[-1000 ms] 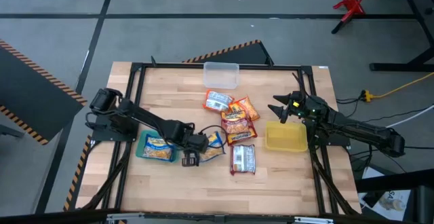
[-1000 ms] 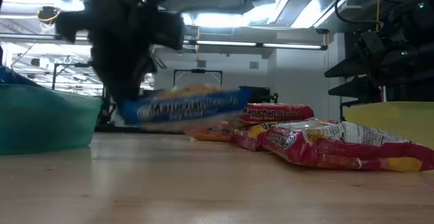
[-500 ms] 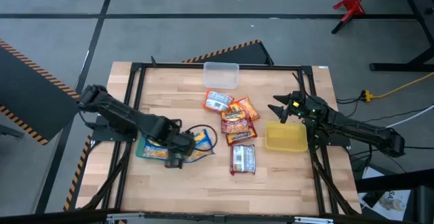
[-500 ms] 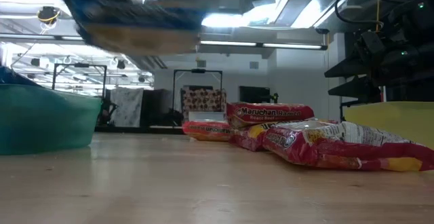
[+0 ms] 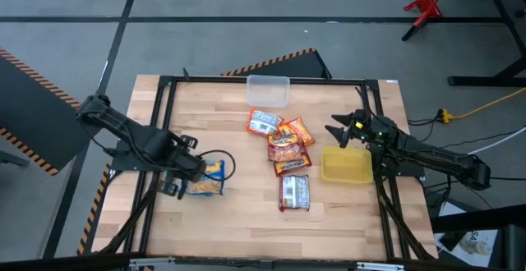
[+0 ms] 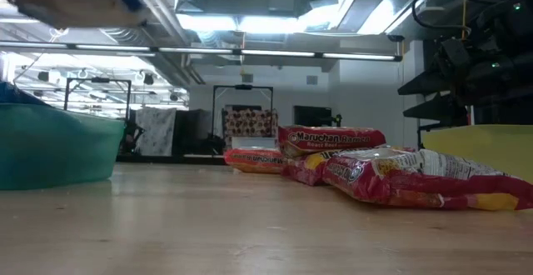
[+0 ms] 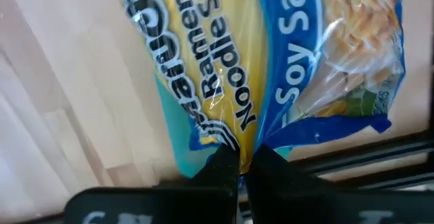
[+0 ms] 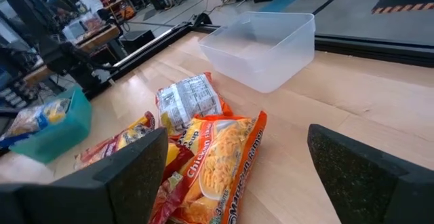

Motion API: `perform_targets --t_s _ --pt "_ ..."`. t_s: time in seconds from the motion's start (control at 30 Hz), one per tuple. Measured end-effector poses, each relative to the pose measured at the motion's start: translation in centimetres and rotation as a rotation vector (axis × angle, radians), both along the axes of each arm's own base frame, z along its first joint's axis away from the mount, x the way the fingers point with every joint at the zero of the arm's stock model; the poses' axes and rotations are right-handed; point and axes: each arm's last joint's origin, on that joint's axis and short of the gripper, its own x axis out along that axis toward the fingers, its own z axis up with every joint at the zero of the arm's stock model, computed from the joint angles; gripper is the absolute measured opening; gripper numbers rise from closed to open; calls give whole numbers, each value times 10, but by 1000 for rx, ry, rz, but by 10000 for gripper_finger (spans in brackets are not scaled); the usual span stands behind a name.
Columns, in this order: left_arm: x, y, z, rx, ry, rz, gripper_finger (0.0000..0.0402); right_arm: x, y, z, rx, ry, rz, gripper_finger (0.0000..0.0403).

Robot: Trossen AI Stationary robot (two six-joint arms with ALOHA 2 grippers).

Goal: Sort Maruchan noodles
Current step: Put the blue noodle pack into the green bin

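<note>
My left gripper is shut on a blue-and-yellow noodle packet, raised above the teal bin at the table's left. The packet shows as a blur high in the low view. Another blue-and-yellow packet lies in the teal bin. Several more packets lie flat mid-table: a silver-backed one, an orange one, red ones and a red-and-white one. My right gripper waits open above the table beside the yellow bin. My left gripper pinches the blue-and-yellow packet between its two fingers at one short end, near that end's middle. The fingers come from the table's left, pointing straight down. The packet is lifted clear and sticks out from the fingertips toward the table's right, creased where it is pinched.
A clear bin stands at the far edge, also in the right wrist view. The yellow bin's wall stands at the right in the low view. Bare wood lies along the near edge. Black frame rails border the table.
My left gripper has carried the blue-and-yellow packet from beside the mid-table pile toward the table's left edge and upward, staying shut on it. The packet has risen from just above the tabletop to high over the teal bin.
</note>
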Motion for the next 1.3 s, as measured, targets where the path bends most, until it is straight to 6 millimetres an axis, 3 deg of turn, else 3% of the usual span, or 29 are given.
perform_targets --t_s 0.3,0.83,1.3 --pt "-23 8 -39 26 130 -51 6 0 0 0 18 -11 -18 340" --pt "-28 10 -84 28 182 -93 10 0 0 0 17 -11 -20 340" --pt "-30 13 -90 94 180 2 27 0 0 0 -7 1 -6 340"
